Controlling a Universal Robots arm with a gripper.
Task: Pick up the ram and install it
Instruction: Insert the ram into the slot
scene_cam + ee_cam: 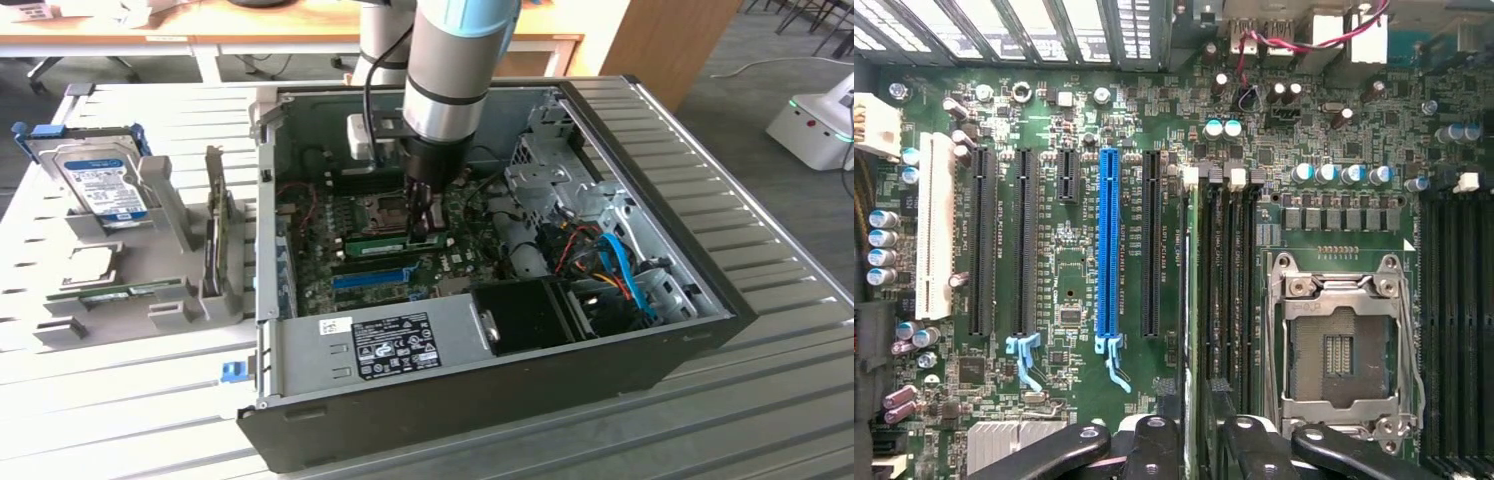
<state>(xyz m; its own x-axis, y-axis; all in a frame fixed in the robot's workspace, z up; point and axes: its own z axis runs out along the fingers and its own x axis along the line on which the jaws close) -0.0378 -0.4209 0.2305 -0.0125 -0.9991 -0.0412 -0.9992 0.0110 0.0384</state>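
Green ram upright on motherboard; pincer spread, straddling it, contact unclear.

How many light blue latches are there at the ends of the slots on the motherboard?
2. One latch sits at the end of the long blue slot; the other latch at the end of a long black slot nearby. The gripper may hide more.

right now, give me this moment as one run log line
stage: installing | pincer: over one end of ram | ram: on edge at memory slots, beside cpu socket | seated: cannot tell
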